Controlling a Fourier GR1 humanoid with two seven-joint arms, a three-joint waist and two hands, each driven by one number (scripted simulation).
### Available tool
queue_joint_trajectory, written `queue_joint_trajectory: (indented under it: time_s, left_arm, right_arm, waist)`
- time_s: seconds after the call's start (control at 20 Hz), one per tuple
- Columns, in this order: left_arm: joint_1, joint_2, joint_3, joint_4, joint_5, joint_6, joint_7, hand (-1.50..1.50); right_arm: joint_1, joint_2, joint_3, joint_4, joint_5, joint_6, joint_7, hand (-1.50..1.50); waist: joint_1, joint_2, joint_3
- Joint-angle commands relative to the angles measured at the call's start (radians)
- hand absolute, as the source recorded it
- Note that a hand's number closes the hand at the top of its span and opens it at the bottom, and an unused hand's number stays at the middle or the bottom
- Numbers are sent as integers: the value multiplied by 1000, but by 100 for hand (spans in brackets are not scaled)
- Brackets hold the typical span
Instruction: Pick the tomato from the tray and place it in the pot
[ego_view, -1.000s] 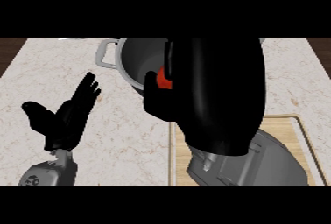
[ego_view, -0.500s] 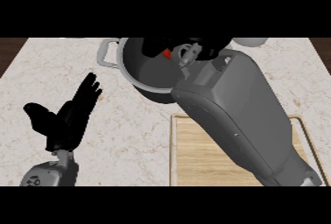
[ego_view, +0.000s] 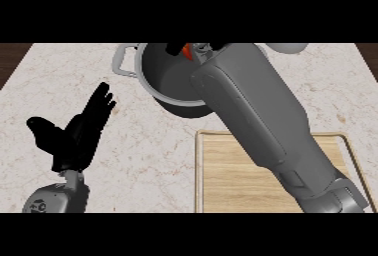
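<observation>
The grey pot (ego_view: 158, 75) stands at the back of the counter, one handle (ego_view: 123, 60) sticking out to its left. My right forearm (ego_view: 258, 120) stretches from the lower right across the wooden tray (ego_view: 229, 175) and over the pot's opening. Only a bit of the black right hand (ego_view: 176, 48) shows at the top edge, above the pot's inside. A sliver of the red tomato (ego_view: 187, 51) shows right beside the fingers, which curl round it. The left hand (ego_view: 77, 132) rests open at the left, fingers up, away from pot and tray.
A pale rounded object (ego_view: 286, 47) peeks out behind my right forearm at the back right. Marbled counter (ego_view: 140, 150) lies between the left hand and the tray. The counter's dark edges show at the far left and right corners.
My right arm has stretched further back over the pot, carrying the tomato from the pot's near rim to above its inside. The left hand has not moved.
</observation>
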Motion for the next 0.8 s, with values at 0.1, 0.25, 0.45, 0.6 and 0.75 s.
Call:
queue_joint_trajectory:
  time_s: [0.1, 0.25, 0.45, 0.6, 0.75]
  left_arm:
    - [-27, -24, -22, -15, -14, 23, 36, 0]
    - [-63, -13, 4, 54, 1, 2, -1, 0]
    - [-46, -19, -9, 55, 0, -8, -21, 0]
    - [14, -8, 5, 33, 7, -16, -49, 0]
    - [-20, -6, 7, 21, -12, 13, 4, 0]
  right_arm:
    - [59, 3, -14, 126, -158, -248, 42, -150]
    - [27, 3, -40, 176, -269, -284, 33, -150]
    - [43, 3, -48, 194, -343, -476, -78, -150]
    - [66, 3, -75, 172, -278, -625, -158, -150]
    - [48, 3, -98, 142, -206, -744, -160, -150]
  waist:
    - [14, 3, 1]
    - [11, 5, 0]
    - [18, 7, 1]
    - [6, 3, 1]
    - [-16, -3, 1]
